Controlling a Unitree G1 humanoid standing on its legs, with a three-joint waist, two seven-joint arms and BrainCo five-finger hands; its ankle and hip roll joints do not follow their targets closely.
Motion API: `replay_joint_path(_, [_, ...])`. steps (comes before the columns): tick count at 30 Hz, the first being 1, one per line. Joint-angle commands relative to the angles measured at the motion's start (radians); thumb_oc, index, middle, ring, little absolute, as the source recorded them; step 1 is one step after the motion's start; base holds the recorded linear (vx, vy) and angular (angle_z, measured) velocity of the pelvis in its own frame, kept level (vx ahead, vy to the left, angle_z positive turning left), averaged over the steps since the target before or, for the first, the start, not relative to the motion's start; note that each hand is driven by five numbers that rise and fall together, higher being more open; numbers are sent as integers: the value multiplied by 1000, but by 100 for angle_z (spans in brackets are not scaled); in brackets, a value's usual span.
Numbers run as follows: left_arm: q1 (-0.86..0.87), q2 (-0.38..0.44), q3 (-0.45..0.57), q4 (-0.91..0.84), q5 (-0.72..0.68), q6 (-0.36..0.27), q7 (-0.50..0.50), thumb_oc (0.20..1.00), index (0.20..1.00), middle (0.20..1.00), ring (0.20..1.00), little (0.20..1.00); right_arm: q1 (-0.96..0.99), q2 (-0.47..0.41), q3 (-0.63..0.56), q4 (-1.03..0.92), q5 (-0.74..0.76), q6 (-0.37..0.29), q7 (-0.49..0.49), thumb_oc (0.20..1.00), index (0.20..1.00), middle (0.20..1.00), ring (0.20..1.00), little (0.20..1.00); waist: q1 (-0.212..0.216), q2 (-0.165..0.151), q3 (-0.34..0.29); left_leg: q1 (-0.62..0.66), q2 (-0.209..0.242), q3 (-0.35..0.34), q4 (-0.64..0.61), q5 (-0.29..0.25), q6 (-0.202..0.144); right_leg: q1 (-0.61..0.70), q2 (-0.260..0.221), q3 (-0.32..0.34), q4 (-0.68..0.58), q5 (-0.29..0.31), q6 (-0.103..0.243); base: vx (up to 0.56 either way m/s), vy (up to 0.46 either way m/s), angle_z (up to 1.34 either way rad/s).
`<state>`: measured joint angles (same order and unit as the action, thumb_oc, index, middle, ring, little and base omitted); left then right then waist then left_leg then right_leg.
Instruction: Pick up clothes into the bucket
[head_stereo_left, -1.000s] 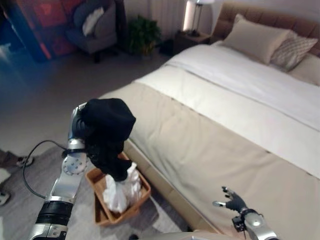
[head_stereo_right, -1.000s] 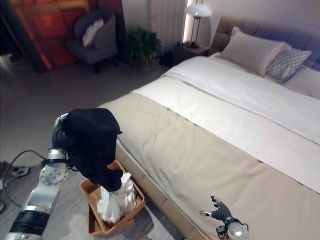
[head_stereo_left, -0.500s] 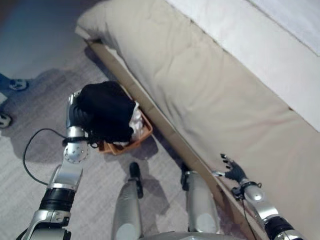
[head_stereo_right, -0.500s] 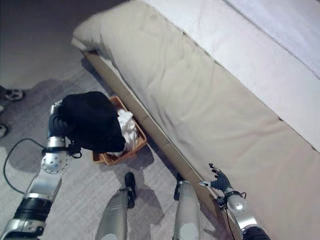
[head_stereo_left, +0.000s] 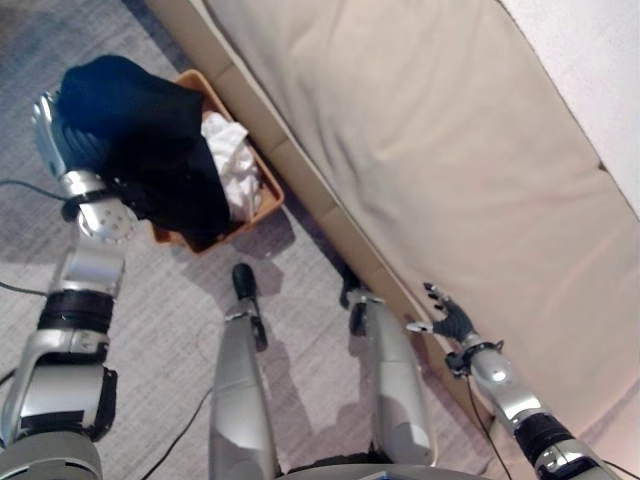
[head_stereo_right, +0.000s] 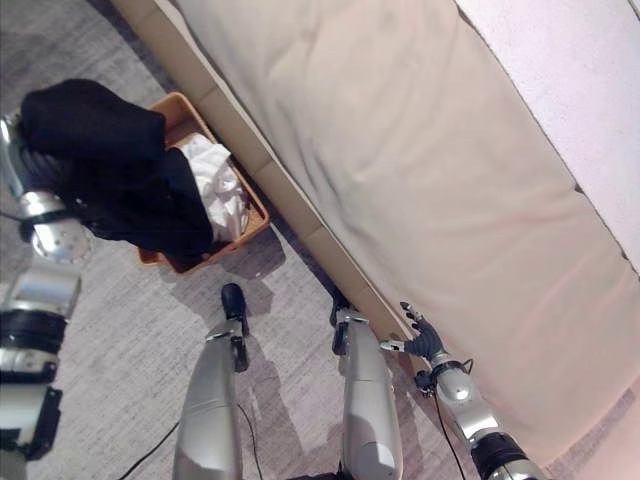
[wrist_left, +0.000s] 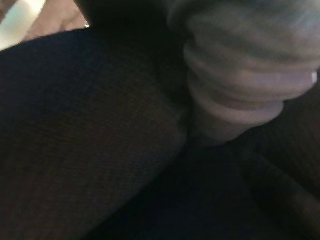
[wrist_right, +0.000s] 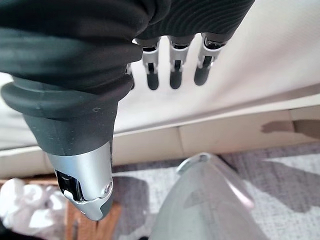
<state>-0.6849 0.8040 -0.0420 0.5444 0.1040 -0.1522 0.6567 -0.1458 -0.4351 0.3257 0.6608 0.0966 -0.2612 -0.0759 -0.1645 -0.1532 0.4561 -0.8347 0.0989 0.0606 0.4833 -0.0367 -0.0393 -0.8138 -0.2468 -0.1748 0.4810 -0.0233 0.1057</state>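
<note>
A black garment (head_stereo_left: 150, 140) hangs over my left hand (head_stereo_left: 50, 130), just above a brown basket (head_stereo_left: 272, 195) on the floor beside the bed. Its lower folds cover the basket's near half. A white cloth (head_stereo_left: 228, 160) lies bunched in the basket's bed-side half. In the left wrist view the black fabric (wrist_left: 100, 150) wraps the hand's ribbed cover (wrist_left: 250, 75), and the fingers are buried in it. My right hand (head_stereo_left: 448, 322) hovers low by the bed's side panel, well away from the basket, with straight fingers (wrist_right: 172, 75) and nothing in it.
The bed under a beige cover (head_stereo_left: 450, 130) runs diagonally across the scene, and its tan side panel (head_stereo_left: 330, 215) stands close behind the basket. A white sheet (head_stereo_left: 600, 60) shows at the far corner. Grey carpet (head_stereo_left: 150, 330) spreads around the basket.
The camera has tipped down towards the floor. The black garment has sunk lower onto the basket with my left hand. The right hand has also moved lower beside the bed.
</note>
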Motion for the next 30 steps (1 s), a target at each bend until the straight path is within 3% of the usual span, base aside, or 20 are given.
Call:
replay_joint_path(1, [-22, 51, 9, 8, 11, -25, 59, 200, 200, 200, 200, 200, 42, -14, 17, -2, 40, -44, -26, 1000, 1000, 1000, 1000, 1000, 3, -10, -74, -8, 22, 4, -17, -21, -16, -22, -36, 50, -51, 110, 73, -9, -10, -3])
replay_joint_path(14, [-90, 71, -59, 168, -15, -21, 60, 200, 200, 200, 200, 200, 47, -30, 35, -100, 76, -86, -50, 1000, 1000, 1000, 1000, 1000, -38, -29, -57, -199, 43, -9, 36, -21, -19, -203, -14, 78, -46, 132, 69, -21, -14, -2])
replay_joint_path(21, [-124, 67, -102, 294, -50, 3, -1, 200, 200, 200, 200, 200, 69, -36, 30, -92, 73, -84, -51, 1000, 1000, 1000, 1000, 1000, -54, -27, -71, -233, 46, -12, 46, -21, -15, -237, -17, 78, -41, 138, 72, 3, -1, -2])
replay_joint_path(22, [-131, 63, -101, 295, -58, 2, -4, 749, 749, 749, 749, 749, 72, -37, 28, -91, 73, -83, -50, 1000, 1000, 1000, 1000, 1000, -55, -26, -74, -232, 46, -10, 45, -22, -15, -236, -17, 77, -42, 138, 72, 0, 0, 0])
replay_joint_path(23, [-141, 59, -100, 295, -66, 3, 2, 1000, 1000, 1000, 1000, 1000, 76, -35, 24, -90, 75, -83, -47, 1000, 1000, 1000, 1000, 1000, -57, -25, -84, -231, 47, -10, 39, -20, -16, -236, -18, 76, -48, 140, 74, 0, 0, 0])
replay_joint_path(30, [-124, 61, -78, 259, -65, -14, 14, 1000, 1000, 1000, 1000, 1000, 75, -40, 23, -89, 74, -88, -41, 1000, 1000, 1000, 1000, 1000, -55, -23, -114, -206, 47, -8, 7, -15, -20, -217, -15, 68, -77, 144, 75, 0, 0, 0])
